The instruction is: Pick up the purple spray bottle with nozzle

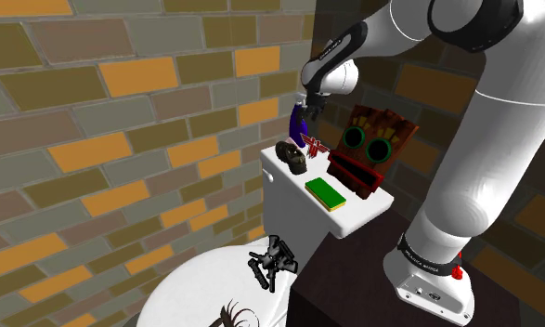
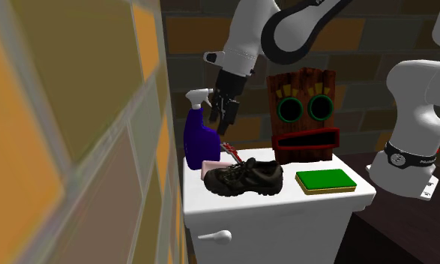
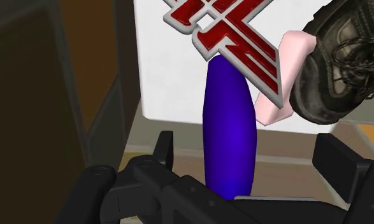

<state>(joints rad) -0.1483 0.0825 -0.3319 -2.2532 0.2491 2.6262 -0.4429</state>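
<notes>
While hanging over white toilet tank (image 2: 285,219), had black tool (image 3: 250,147) spread wide around upright purple spray bottle (image 2: 202,141), not touching.

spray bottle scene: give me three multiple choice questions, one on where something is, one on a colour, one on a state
1. Where does the spray bottle stand?
A) on the toilet seat
B) on the white tank lid
C) on the floor

2. What colour is the top of the flat pad beside the shoe?
A) orange
B) white
C) green

3. How is the gripper?
A) open around the bottle
B) shut on the shoe
C) shut on the pad

Answers:
1 B: the bottle stands upright on the lid.
2 C: its top face is plainly green.
3 A: in the wrist view the fingers stand apart on either side of the bottle without touching it.
</notes>
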